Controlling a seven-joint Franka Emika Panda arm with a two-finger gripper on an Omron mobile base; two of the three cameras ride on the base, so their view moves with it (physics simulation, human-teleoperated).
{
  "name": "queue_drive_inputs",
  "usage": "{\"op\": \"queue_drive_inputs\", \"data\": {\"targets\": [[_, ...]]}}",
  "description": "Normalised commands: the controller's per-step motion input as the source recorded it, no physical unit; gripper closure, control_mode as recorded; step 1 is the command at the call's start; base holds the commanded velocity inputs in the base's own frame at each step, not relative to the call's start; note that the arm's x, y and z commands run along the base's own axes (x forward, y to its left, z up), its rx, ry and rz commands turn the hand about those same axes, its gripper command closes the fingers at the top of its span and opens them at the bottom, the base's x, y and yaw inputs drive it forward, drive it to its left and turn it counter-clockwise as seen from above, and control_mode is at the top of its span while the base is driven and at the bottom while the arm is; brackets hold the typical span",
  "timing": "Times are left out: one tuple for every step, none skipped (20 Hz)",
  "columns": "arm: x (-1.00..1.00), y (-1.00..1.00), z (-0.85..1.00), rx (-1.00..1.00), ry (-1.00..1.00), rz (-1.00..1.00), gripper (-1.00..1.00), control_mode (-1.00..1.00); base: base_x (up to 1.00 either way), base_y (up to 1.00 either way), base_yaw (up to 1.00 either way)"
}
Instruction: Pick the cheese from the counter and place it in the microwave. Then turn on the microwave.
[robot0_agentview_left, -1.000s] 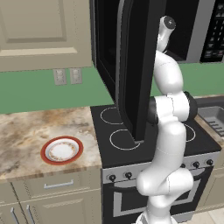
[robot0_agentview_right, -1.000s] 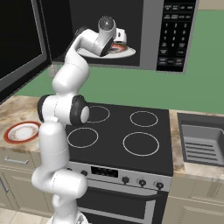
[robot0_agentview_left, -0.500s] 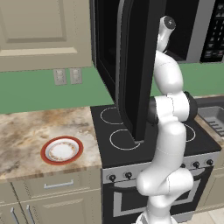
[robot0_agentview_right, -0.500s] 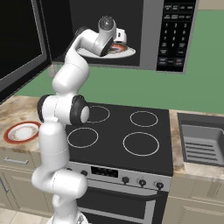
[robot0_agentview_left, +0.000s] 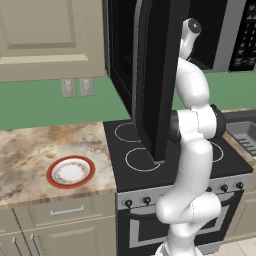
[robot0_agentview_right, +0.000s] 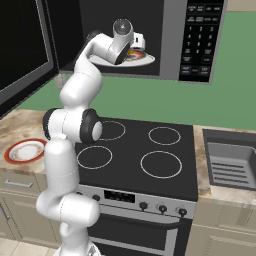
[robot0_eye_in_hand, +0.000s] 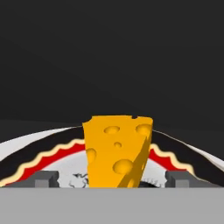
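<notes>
**Cheese is in the microwave, and I am letting it go**

The cheese (robot0_eye_in_hand: 117, 151) is standing on a plate (robot0_eye_in_hand: 35, 155) with a wavy red ring, inside the dark microwave (robot0_agentview_right: 197, 40). In the hand view I am seeing it right in front of the claw (robot0_eye_in_hand: 113, 178), between the two finger tips (robot0_eye_in_hand: 46, 178). The tips are standing wide, one on each side, and I am seeing a gap between each tip and the cheese. So the claw is open and is not gripping anything.

In the right base view the arm is reaching up into the microwave, and the hand is hanging just over the plate's rim. The door (robot0_agentview_left: 160, 75) is standing wide open, out over the stove (robot0_agentview_right: 145, 155). Another red-rimmed plate (robot0_agentview_left: 71, 171) is sitting on the counter (robot0_agentview_left: 30, 150), well apart from all this.

I think the putting-in part is almost done. To do it well, I am planning to pull the hand straight back, slow and level, so no finger is bumping the cheese or tipping it off the plate. The door is close to the arm, so I am watching that side too. After that, I am thinking about the door and the buttons (robot0_agentview_right: 197, 45).
</notes>
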Motion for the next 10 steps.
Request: {"op": "queue_drive_inputs", "data": {"targets": [[0.00, -0.03, 0.00, 0.00, 0.00, 0.00, -1.00, -1.00, 0.00, 0.00, 0.00], [0.00, -0.02, 0.00, 0.00, 0.00, 0.00, -1.00, -1.00, 0.00, 0.00, 0.00], [0.00, -0.01, 0.00, 0.00, 0.00, 0.00, -1.00, -1.00, 0.00, 0.00, 0.00], [0.00, 0.00, 0.00, 0.00, 0.00, 0.00, -1.00, -1.00, 0.00, 0.00, 0.00], [0.00, 0.00, 0.00, 0.00, -0.01, -0.01, -1.00, -1.00, 0.00, 0.00, 0.00], [0.00, 0.00, 0.00, 0.00, -0.02, -0.01, -1.00, -1.00, 0.00, 0.00, 0.00], [0.00, 0.00, 0.00, 0.00, -0.03, -0.01, -1.00, -1.00, 0.00, 0.00, 0.00], [0.00, 0.00, 0.00, 0.00, -0.02, -0.01, -1.00, -1.00, 0.00, 0.00, 0.00], [0.00, 0.00, 0.02, 0.00, -0.02, -0.01, -1.00, -1.00, 0.00, 0.00, 0.00], [0.00, 0.00, 0.02, 0.00, -0.02, -0.01, -1.00, -1.00, 0.00, 0.00, 0.00]]}}
